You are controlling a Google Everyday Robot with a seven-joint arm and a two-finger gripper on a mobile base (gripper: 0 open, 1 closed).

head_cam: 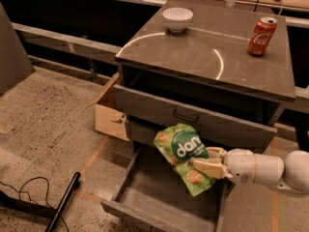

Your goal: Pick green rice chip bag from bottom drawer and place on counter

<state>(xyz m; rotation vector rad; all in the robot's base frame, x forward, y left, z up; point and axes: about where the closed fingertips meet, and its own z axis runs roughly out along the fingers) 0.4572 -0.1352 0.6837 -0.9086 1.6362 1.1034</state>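
Observation:
The green rice chip bag (184, 154) is a light-green pouch with a dark green round logo. My gripper (208, 163) reaches in from the right on a white arm, shut on the bag's right side, and holds it tilted above the open bottom drawer (159, 204). The bag hangs clear of the drawer floor, just in front of the middle drawer's front. The counter (193, 52) is the glossy grey-brown cabinet top above, with a curved light reflection.
A white bowl (177, 19) stands at the counter's back left and a red soda can (261, 29) at its back right. The middle drawer (193, 120) stands slightly out. A cardboard box (110, 115) sits left of the cabinet. A black pole (63, 202) and cable lie on the floor.

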